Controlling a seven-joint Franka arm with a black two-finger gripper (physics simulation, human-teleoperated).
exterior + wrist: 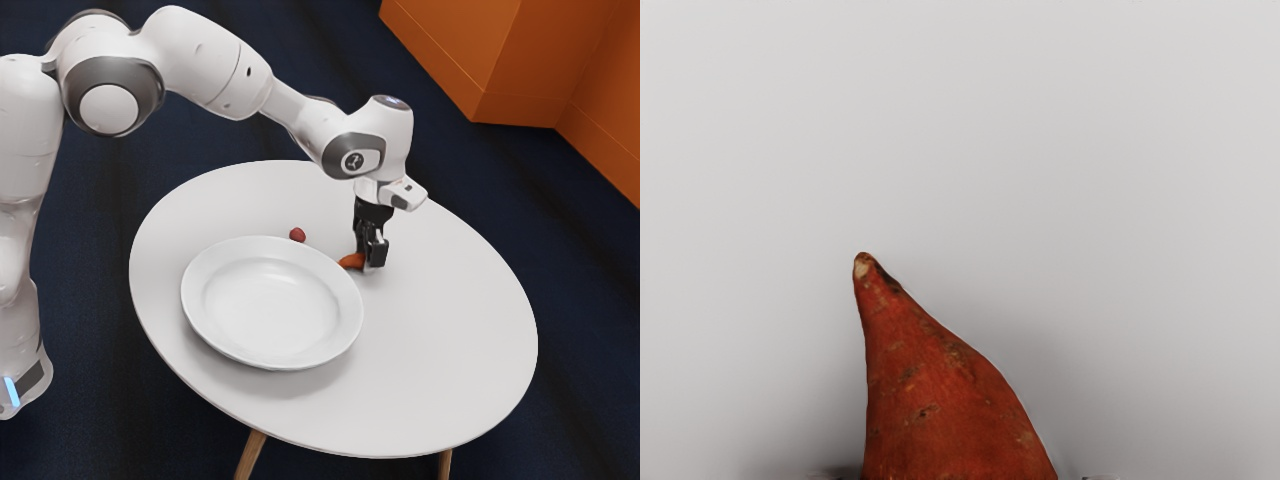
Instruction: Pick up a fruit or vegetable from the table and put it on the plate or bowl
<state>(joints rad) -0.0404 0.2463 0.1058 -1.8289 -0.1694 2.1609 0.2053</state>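
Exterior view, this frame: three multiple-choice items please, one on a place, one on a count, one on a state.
1. Where is the sweet potato? A) on the table beside the plate, at the gripper B) on the plate C) on the floor
2. How many food items are on the table? A) one B) two C) four
3. The plate is: A) upside down B) holding food C) empty
Answers: 1 A, it lies by the plate's rim; 2 B, sweet potato plus a small dark red fruit; 3 C, its surface is bare.
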